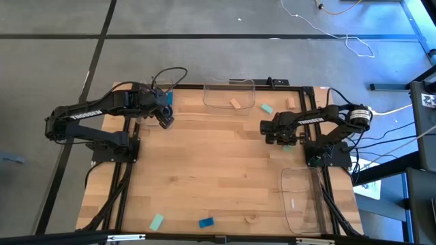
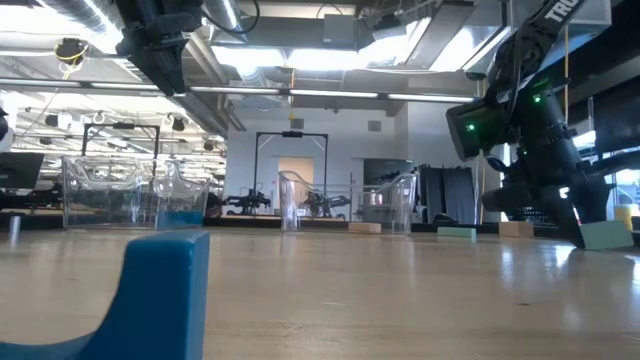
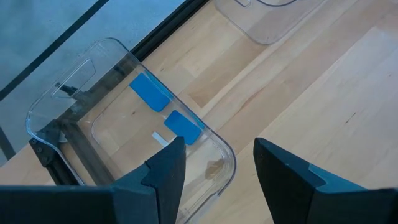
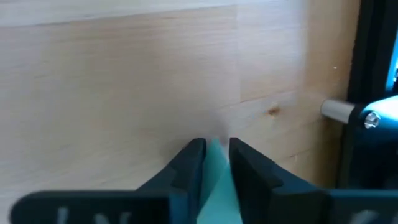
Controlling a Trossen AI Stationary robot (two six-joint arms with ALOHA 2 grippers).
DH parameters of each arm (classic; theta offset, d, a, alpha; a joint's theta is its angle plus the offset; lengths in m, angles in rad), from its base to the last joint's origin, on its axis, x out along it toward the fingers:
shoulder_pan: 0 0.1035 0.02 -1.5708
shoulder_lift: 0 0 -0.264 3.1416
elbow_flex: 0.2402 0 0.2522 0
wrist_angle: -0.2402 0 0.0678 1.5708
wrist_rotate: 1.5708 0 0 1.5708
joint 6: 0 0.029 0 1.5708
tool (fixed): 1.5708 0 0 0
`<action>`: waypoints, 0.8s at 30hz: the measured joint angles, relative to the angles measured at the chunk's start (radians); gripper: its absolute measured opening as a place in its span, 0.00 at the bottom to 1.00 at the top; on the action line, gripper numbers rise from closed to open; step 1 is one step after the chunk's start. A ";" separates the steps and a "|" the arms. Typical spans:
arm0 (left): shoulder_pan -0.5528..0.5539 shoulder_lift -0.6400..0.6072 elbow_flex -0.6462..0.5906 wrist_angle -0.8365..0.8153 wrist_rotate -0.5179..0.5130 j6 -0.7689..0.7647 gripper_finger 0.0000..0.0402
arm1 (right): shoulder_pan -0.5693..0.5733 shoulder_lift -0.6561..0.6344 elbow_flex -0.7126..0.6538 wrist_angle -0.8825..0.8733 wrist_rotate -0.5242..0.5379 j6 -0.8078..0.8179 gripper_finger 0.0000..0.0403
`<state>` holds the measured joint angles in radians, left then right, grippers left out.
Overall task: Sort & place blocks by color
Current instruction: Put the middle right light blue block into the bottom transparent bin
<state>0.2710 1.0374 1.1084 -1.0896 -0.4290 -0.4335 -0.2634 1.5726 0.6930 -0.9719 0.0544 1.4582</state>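
Observation:
My right gripper is low over the table's right side, shut on a pale mint green block, which also shows in the low view. My left gripper is open and empty, raised beside the clear tray at the far left, which holds two blue blocks. A second clear tray at the far middle holds a tan block. A mint block and a tan block lie flat on the table near it. My right gripper pinches the mint block between its two fingers, which come slanting down from the table's right side. The block's end sticks out past the fingertips. The block is at or just above the tabletop; I cannot tell whether it rests there.
A mint block and a blue block lie by the near edge. A third clear tray sits at the near right. Bare wood lies between the arms.

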 joint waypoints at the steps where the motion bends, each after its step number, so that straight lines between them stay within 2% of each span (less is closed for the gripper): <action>1: 0.000 0.000 0.000 0.000 0.000 0.000 0.45 | 0.000 0.000 0.000 0.002 0.000 -0.002 0.16; 11: 0.000 0.000 0.000 0.000 0.000 0.000 0.45 | 0.000 0.000 0.000 0.025 -0.002 -0.125 0.02; 24: 0.000 0.000 0.000 0.000 0.000 0.000 0.45 | 0.000 0.000 -0.001 0.022 0.003 -0.181 0.03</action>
<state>0.2708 1.0374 1.1084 -1.0897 -0.4290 -0.4336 -0.2638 1.5730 0.6918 -0.9501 0.0578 1.2772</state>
